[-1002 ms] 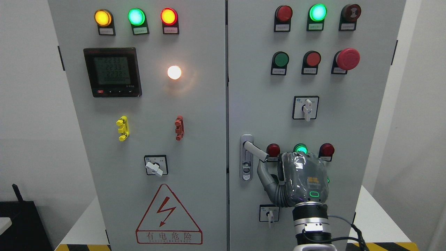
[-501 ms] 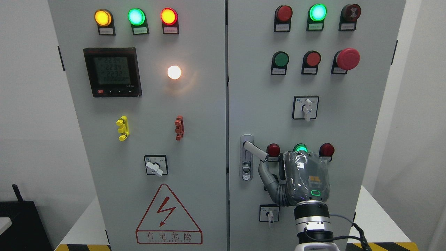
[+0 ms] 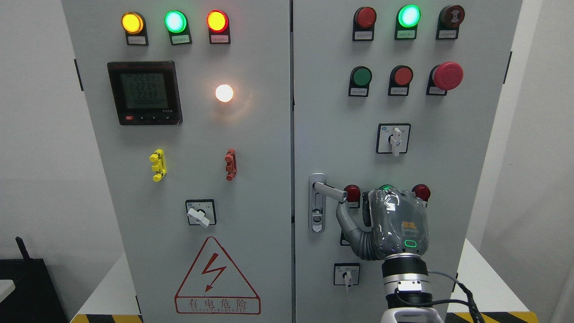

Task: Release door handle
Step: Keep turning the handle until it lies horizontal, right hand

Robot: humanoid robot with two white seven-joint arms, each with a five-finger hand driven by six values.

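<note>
I stand in front of a big grey cabinet (image 3: 251, 179) with two doors. A white wall is behind it on both sides. At the bottom I see a pale floor or table top and a strip of yellow and black tape (image 3: 103, 318). A black thing (image 3: 27, 287) sits low at about 8 o'clock in my view.

The left door has three lit lamps at the top: yellow (image 3: 132, 23), green (image 3: 175, 21) and red (image 3: 217, 21). Under them is a black meter (image 3: 145, 93) with numbers on its screen, and a bright white lamp (image 3: 224, 93) to its right. Lower down is a red triangle sign (image 3: 217, 277) with a lightning bolt.

The right door has more lamps and buttons, and a big red mushroom button (image 3: 447, 75) near 2 o'clock. A white turn switch (image 3: 393, 138) sits below it.

The door handle (image 3: 329, 190) is on the left side of the right door. Its silver lever sticks out to the right, close to flat.

My right hand (image 3: 388, 224) comes up from the bottom right. The handle is at about 10 o'clock from my palm. My thumb (image 3: 347, 220) reaches up and its tip is just under the end of the lever, touching it or almost. I cannot tell which. My other fingers are hidden behind the back of my hand, so I cannot tell if my hand is wide or closed.
</note>
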